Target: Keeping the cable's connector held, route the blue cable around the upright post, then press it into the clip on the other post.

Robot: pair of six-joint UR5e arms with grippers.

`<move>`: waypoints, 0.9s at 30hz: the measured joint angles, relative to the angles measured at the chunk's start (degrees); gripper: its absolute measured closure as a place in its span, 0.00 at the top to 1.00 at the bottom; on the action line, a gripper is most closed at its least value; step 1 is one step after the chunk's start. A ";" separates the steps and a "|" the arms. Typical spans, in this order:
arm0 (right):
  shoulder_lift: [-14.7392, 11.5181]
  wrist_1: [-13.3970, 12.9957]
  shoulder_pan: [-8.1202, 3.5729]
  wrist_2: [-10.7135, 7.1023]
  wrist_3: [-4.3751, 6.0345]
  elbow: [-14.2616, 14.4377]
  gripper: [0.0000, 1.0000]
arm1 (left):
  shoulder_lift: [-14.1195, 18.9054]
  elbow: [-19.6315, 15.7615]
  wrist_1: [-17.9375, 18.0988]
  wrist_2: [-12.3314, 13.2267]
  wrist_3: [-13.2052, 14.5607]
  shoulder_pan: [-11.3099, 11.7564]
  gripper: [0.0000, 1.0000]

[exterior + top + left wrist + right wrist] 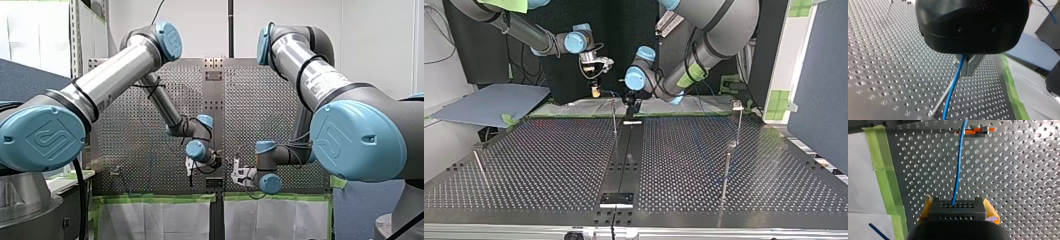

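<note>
The left pincer has its metal fingers pressed together on the blue cable. The cable drops from them toward the table, just beside a thin metal post; whether the two touch cannot be told. The right pincer, with a yellow pad on either side, pinches the cable's end. The line rises straight out of its middle, and the connector itself is visible in front of the black body. Further out, the cable crosses the perforated table and passes an orange clip.

The cable looks thin, light and limp, and likely holds a line only while both pincers keep it taut. Its smooth jacket would probably slide between metal fingers, which suits feeding it around the post but risks slack. The connector is the one rigid part, so it is the firm hold. The second hold belongs close to the stretch being bent, leaving a short span to push into the clip.
</note>
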 joint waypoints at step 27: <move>1.36 0.01 -2.69 -0.78 0.60 -2.62 0.00 | -2.89 0.00 6.75 1.76 -2.47 0.67 0.00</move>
